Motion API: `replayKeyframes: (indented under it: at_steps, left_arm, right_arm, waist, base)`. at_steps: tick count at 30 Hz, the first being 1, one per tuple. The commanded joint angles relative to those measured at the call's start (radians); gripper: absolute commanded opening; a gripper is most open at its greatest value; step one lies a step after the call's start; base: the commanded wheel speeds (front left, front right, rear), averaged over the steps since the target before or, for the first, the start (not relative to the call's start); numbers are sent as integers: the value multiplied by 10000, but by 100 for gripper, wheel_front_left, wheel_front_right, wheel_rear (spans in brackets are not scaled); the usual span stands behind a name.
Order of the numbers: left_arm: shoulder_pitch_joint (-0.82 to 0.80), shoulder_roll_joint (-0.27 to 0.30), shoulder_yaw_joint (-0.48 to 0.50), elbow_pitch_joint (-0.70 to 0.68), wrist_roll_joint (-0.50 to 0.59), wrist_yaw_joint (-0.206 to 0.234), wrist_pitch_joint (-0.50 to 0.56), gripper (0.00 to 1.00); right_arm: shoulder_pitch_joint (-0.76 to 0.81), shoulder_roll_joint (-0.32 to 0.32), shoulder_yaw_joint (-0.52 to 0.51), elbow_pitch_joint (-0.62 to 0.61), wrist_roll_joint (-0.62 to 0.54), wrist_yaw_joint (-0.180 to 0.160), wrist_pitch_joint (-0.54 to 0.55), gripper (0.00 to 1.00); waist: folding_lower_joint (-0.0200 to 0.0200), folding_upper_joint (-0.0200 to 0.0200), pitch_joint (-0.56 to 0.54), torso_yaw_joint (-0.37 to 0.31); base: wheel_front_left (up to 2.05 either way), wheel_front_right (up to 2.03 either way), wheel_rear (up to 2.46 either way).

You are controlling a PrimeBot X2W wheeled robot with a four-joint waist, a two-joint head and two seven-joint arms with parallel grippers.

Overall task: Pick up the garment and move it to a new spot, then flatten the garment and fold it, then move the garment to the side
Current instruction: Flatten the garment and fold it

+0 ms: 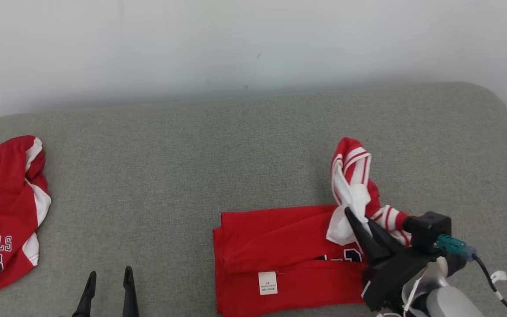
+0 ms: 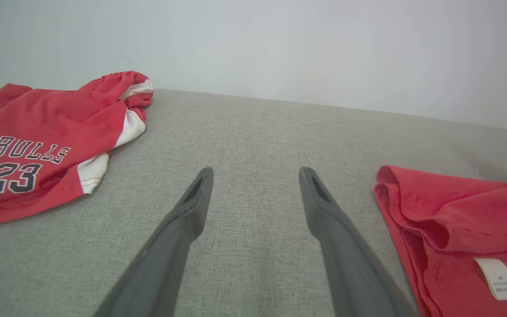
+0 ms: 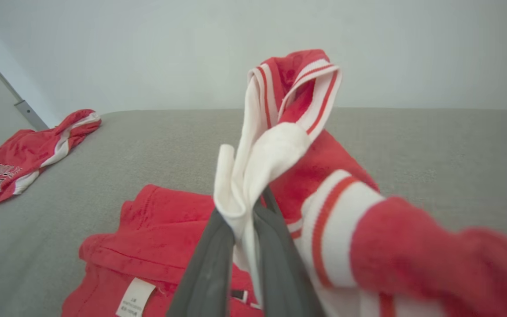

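The garment (image 1: pixel 280 255) is a red jersey with white and red striped trim, lying partly folded on the grey cushion, a white label on its near part. My right gripper (image 1: pixel 359 220) is shut on its white-trimmed shoulder end (image 3: pixel 275 145), which is lifted up off the cushion and bunched. In the right wrist view the fabric is pinched between the two dark fingers (image 3: pixel 209 264). My left gripper (image 1: pixel 109 275) stands open over bare cushion at the lower left, fingers (image 2: pixel 192 207) spread, with the jersey's folded edge (image 2: pixel 412 211) off to its right.
Red shorts (image 1: pixel 2 211) with "BULLS 23" printed on them lie crumpled at the cushion's far left, also in the left wrist view (image 2: pixel 42 145). The grey cushion (image 1: pixel 170 167) runs back to a white wall. A cable (image 1: pixel 491 277) hangs from the right wrist.
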Motion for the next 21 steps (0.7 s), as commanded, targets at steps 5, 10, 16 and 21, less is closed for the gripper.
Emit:
replayKeyframes:
  at_steps: [5, 10, 16, 21]
  left_arm:
    - [-189, -6, -40, 93, -120, -58, -33, 100]
    - [-342, -6, -270, 131, -127, -10, -35, 100]
    - [-564, -9, -534, 169, -181, 56, -35, 100]
    - [-703, -6, -692, 219, -237, 81, -35, 100]
  right_arm:
    - [274, 585, 529, -684, -181, -26, 433, 0]
    - [263, 942, 1163, -543, -265, -26, 620, 0]
    - [-82, 1421, 1651, 307, -516, -26, 403, 0]
    - [-523, 1891, 2033, 1334, -581, -26, 58, 0]
  waist:
    - [0, 0, 84, 318]
    - [0, 0, 167, 663]
    - [0, 0, 359, 948]
    - [0, 0, 469, 1085]
  base:
    - [0, 0, 0]
    - [0, 0, 0]
    - [0, 0, 0]
    - [0, 0, 0]
